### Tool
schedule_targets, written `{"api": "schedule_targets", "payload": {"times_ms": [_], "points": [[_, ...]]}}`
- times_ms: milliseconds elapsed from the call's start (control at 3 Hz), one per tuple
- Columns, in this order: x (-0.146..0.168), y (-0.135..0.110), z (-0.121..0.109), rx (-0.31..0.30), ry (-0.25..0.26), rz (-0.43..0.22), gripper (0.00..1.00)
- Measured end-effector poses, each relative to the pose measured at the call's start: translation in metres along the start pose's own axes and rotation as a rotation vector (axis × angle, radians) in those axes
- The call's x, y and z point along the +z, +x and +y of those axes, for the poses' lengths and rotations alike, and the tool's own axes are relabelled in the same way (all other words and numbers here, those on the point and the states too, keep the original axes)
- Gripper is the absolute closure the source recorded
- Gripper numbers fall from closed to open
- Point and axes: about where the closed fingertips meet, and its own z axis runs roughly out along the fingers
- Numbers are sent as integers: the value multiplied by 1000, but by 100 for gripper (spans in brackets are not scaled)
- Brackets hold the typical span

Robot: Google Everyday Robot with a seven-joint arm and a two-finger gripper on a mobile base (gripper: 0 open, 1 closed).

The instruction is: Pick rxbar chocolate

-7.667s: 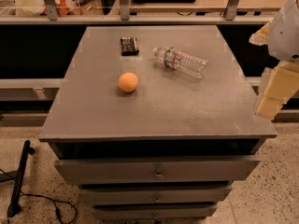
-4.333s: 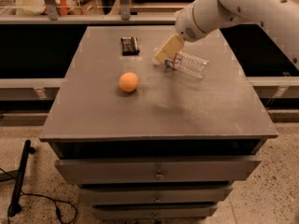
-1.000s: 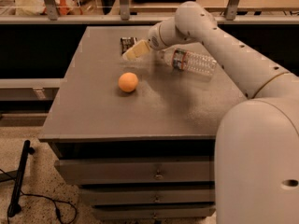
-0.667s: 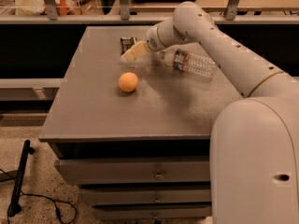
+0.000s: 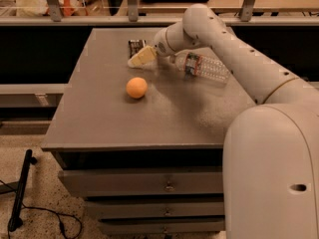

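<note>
Gripper hovers at the rxbar chocolate's near end; whether spread or closed cannot be told. It should centre squarely over the bar before descending.

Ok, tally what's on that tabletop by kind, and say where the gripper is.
Black wrapped bar: 1
Orange ball: 1
Clear water bottle: 1
Total: 3
The gripper is over the far part of the table, right at the bar's near end, with the ball in front of it and the bottle to its right in the picture.
</note>
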Motion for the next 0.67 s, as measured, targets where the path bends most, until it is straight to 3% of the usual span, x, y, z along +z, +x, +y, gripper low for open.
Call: {"api": "schedule_targets", "payload": {"times_ms": [667], "points": [[-4,1,2,-7,2,-6,62]]}}
